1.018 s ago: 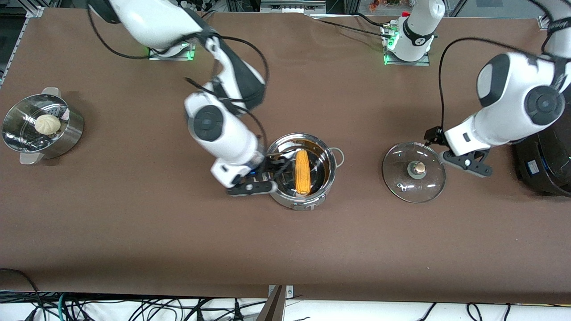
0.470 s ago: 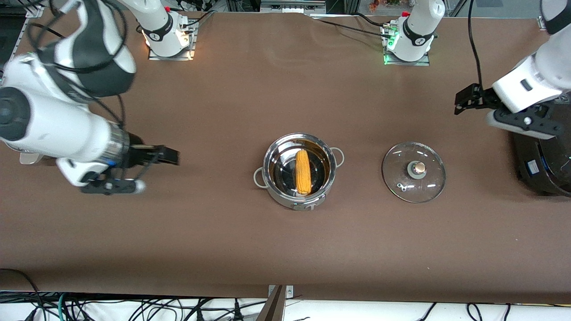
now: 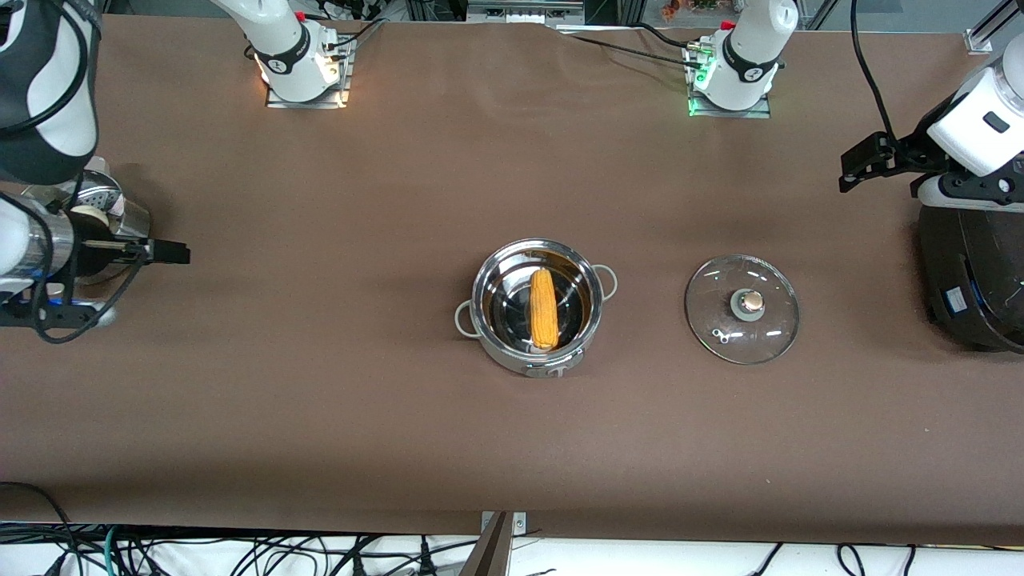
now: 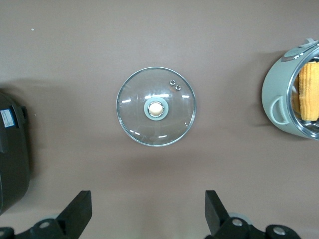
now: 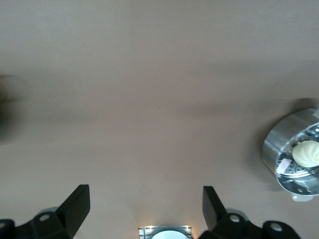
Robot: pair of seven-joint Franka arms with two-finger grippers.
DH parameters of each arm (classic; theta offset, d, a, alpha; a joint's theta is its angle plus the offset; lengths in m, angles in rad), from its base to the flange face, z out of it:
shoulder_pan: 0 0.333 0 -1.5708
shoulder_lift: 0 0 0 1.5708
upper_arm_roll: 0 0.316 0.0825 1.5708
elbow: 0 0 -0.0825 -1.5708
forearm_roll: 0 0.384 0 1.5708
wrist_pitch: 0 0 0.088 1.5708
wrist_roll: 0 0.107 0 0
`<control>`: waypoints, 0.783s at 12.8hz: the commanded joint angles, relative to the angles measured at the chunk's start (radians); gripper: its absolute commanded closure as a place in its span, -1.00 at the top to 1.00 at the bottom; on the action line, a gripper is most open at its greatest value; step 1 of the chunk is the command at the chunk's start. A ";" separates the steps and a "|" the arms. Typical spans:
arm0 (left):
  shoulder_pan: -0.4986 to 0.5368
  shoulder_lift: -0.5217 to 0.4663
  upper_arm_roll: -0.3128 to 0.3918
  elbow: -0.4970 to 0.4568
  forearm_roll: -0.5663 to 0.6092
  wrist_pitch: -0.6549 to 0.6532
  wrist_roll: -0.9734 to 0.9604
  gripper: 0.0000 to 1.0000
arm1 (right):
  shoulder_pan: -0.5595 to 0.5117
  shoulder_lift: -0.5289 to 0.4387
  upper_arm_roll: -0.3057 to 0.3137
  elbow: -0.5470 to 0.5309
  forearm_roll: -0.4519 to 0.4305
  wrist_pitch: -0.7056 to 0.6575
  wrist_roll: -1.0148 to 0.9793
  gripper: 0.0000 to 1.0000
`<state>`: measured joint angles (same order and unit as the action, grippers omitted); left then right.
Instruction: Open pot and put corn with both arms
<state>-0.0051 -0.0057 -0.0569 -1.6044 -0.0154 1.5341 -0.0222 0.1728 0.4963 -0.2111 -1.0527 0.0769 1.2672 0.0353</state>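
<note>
Pot (image 3: 538,306) sits mid-table, uncovered, with the corn (image 3: 543,308) lying flat inside, its long axis running toward the front camera. Cob spans most of the pot's inside and rests on the bottom, touching nothing else that I can see.

Glass lid (image 3: 742,309) is flat on the table beside the pot, toward the left arm's end, knob up, clear of the pot rim. Parked there so the opening stays free.

Left gripper (image 4: 148,214) is up in the air at the left arm's end, by the black cooker (image 3: 972,276); fingers spread wide, holding nothing. Its wrist view looks down on the lid.

Right gripper (image 5: 146,213) is over the right arm's end of the table, next to the steamer basket (image 5: 294,159); fingers wide apart, empty. Basket holds one white bun (image 5: 306,152).

Judgement: both steps look done, lid off and corn in. Both arms are clear of the pot.
</note>
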 commanded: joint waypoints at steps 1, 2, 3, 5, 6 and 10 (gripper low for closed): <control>-0.012 -0.039 0.014 -0.077 -0.006 0.056 -0.015 1.00 | -0.006 -0.077 0.002 -0.080 -0.063 0.003 0.012 1.00; -0.022 -0.056 0.014 -0.104 -0.006 0.064 -0.021 1.00 | -0.010 -0.129 0.009 -0.152 -0.065 0.044 0.014 1.00; -0.019 -0.077 0.014 -0.138 -0.021 0.081 -0.024 1.00 | -0.035 -0.187 0.039 -0.240 -0.069 0.113 0.011 1.00; -0.015 -0.099 0.017 -0.169 -0.020 0.103 -0.033 1.00 | -0.204 -0.307 0.178 -0.376 -0.071 0.182 0.008 1.00; -0.013 -0.094 0.015 -0.161 -0.017 0.101 -0.041 1.00 | -0.260 -0.353 0.217 -0.422 -0.069 0.182 0.008 1.00; -0.012 -0.077 0.011 -0.147 -0.015 0.095 -0.055 1.00 | -0.265 -0.453 0.226 -0.481 -0.057 0.187 0.003 1.00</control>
<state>-0.0140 -0.0687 -0.0477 -1.7321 -0.0191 1.6126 -0.0675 -0.0892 0.1148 -0.0132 -1.4515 0.0148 1.4214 0.0369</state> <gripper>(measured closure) 0.000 0.000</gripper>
